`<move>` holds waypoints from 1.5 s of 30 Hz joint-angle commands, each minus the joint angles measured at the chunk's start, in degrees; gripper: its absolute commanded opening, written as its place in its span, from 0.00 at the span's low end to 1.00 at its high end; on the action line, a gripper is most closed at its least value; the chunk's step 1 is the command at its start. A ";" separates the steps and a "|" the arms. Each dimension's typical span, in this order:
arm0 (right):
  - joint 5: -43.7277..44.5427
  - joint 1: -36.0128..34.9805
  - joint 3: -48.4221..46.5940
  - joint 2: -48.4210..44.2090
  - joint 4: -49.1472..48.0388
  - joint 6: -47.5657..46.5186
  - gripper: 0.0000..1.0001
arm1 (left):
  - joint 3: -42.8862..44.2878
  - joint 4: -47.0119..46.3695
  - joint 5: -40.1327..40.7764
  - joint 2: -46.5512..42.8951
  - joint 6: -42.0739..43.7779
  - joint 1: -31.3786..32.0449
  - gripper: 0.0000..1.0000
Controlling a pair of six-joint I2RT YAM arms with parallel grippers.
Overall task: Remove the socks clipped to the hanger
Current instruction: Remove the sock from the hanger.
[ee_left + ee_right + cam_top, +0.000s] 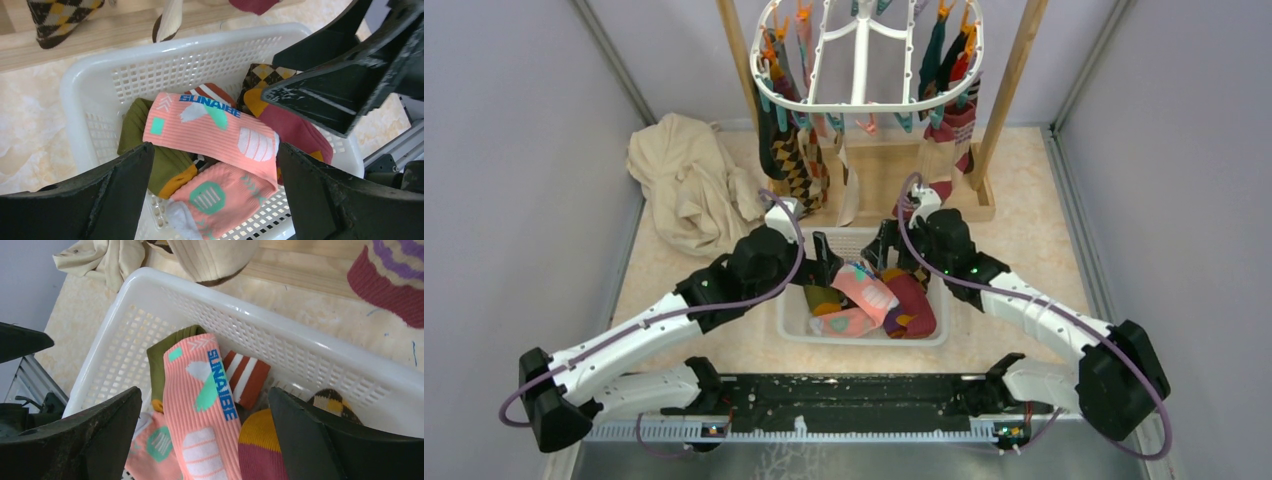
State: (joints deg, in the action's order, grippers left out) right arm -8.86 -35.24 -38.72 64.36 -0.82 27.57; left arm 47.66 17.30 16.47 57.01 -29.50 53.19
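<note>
The white oval hanger (864, 60) hangs at the back with teal and orange clips. Several socks stay clipped to it: an argyle sock (796, 160) on the left, a red striped sock (949, 140) on the right. A pink sock (864, 290) lies loose in the white mesh basket (799, 330), with olive, maroon and striped socks; it also shows in the left wrist view (210, 130) and the right wrist view (205, 405). My left gripper (824, 262) and right gripper (886, 250) both hover over the basket, open and empty.
A cream cloth (689, 180) lies crumpled at the back left. A wooden frame (1009, 90) with a base board carries the hanger behind the basket. Grey walls close in on both sides.
</note>
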 commanded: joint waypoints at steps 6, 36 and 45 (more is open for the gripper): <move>5.61 -5.57 -3.29 5.65 -17.51 -5.77 0.99 | 1.78 4.51 3.90 -5.79 -2.15 -0.28 0.99; 27.80 -8.84 -15.44 28.47 -31.15 -8.26 0.95 | 1.21 9.68 7.52 -8.73 -4.05 -0.28 0.99; 27.67 -8.83 -15.74 30.10 -31.36 -8.06 0.95 | 0.94 9.51 7.53 -8.29 -4.04 -0.28 0.99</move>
State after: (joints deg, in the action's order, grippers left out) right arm 18.00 -43.75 -51.88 93.54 -29.21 19.51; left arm 48.51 26.26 23.18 49.08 -33.41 53.19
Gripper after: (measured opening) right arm 0.955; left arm 0.989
